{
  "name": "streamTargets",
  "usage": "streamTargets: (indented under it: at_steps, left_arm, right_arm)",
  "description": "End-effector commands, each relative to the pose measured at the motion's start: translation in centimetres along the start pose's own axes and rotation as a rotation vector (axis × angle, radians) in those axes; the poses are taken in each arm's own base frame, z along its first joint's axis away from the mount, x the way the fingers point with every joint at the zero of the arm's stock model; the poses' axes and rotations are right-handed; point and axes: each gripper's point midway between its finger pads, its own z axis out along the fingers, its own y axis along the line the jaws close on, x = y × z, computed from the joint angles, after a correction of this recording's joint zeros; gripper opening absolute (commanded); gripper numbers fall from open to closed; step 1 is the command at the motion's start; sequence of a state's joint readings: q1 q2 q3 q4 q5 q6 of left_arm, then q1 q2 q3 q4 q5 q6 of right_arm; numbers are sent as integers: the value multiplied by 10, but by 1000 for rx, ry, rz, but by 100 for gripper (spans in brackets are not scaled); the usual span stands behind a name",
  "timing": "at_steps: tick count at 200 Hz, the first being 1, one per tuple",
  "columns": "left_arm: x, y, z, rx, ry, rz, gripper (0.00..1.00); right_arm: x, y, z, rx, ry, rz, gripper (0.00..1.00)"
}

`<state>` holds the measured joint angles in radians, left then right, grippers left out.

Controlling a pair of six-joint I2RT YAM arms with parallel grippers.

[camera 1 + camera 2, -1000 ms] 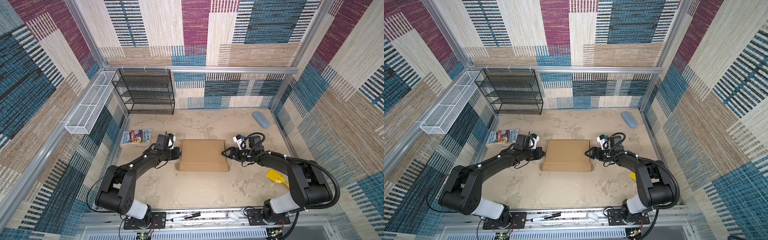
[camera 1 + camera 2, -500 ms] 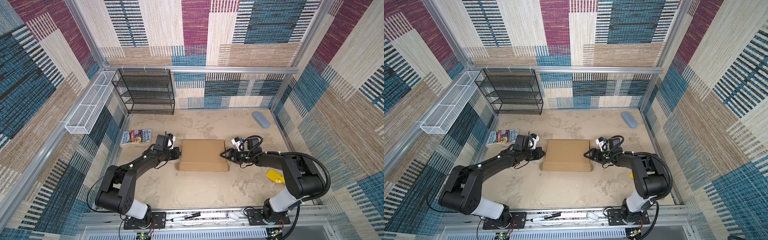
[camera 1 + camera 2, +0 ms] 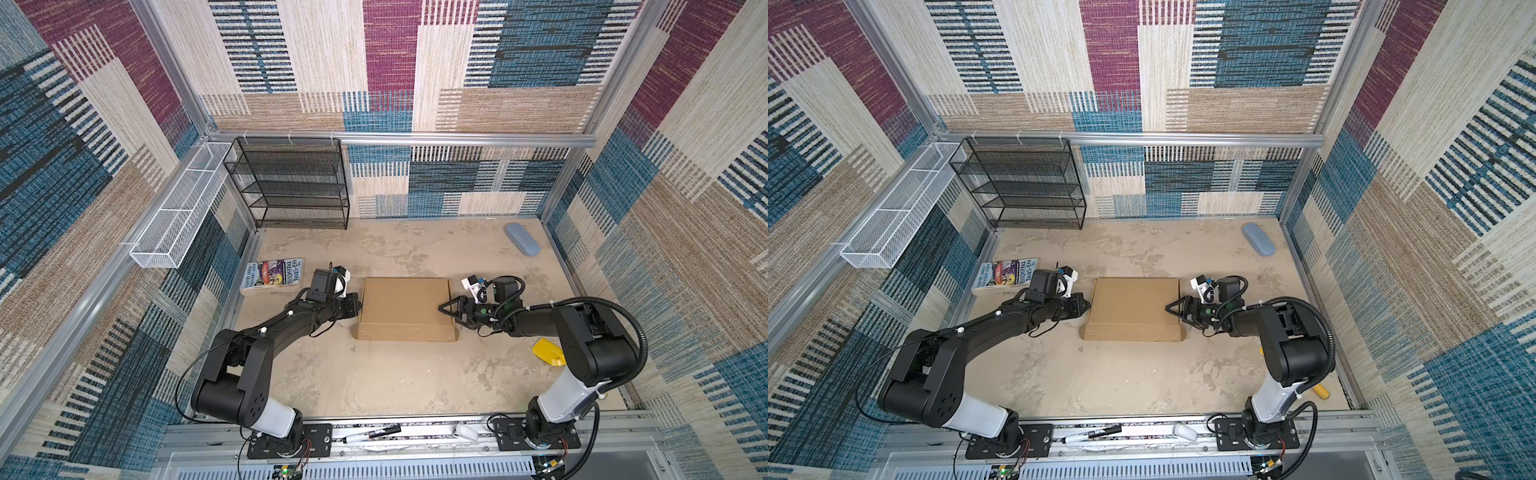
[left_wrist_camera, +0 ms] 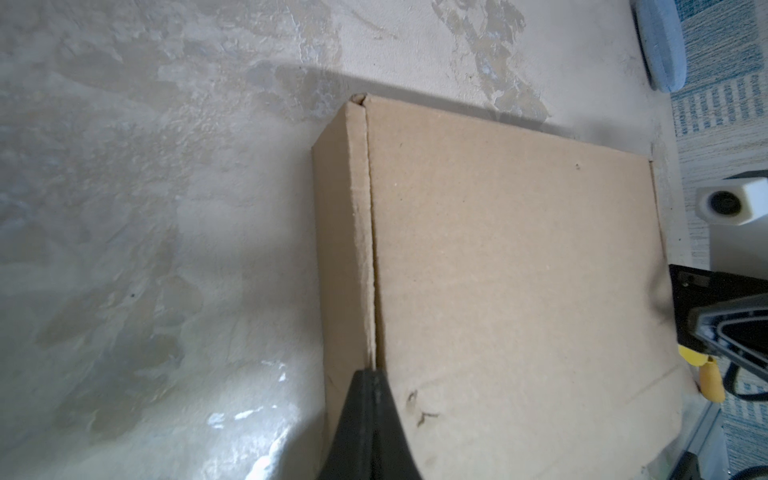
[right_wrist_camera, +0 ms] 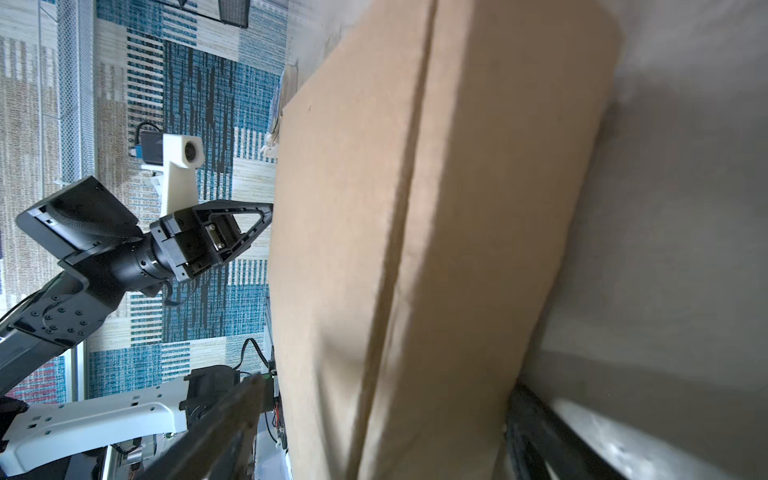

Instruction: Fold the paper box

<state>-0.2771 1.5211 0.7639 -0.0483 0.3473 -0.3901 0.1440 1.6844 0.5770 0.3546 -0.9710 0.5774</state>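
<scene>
The paper box (image 3: 405, 307) (image 3: 1133, 307) is a shut, shallow brown cardboard mailer lying flat mid-table. My left gripper (image 3: 356, 305) (image 3: 1086, 307) is nearly shut, and its tip (image 4: 374, 374) pinches the seam along the box's (image 4: 519, 270) left edge. My right gripper (image 3: 444, 309) (image 3: 1170, 309) stands open at the box's right edge. In the right wrist view its jaws (image 5: 386, 390) lie on either side of the box's (image 5: 436, 249) thickness, one over the lid and one on the table side. Whether they press on it I cannot tell.
A colourful book (image 3: 272, 274) lies behind the left arm. A black mesh shelf (image 3: 291, 183) and a white wire basket (image 3: 183, 208) are at the back left. A blue-grey case (image 3: 522, 239) lies back right, a yellow object (image 3: 548, 351) by the right arm, and a marker (image 3: 370, 434) on the front rail.
The right arm's elbow has folded up and inward while its gripper stays at the box's right edge. The left arm and the box have not moved.
</scene>
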Motion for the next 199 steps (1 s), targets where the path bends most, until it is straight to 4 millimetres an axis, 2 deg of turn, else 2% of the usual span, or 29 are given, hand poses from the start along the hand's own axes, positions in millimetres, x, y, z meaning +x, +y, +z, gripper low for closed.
streamTargets:
  at_steps: [1,147,199]
  left_arm:
    - [17,15,2,-64,63,-4,2]
    - [-1,-1,5,3,27,3,2]
    - [-6,-7,3,20,18,8,2]
  right_arm:
    - [-6,17,-1,-67,-7,-29,89]
    - [-7,32,-9,-72,-57,16,85]
    - [-9,41,-7,-77,-61,12,84]
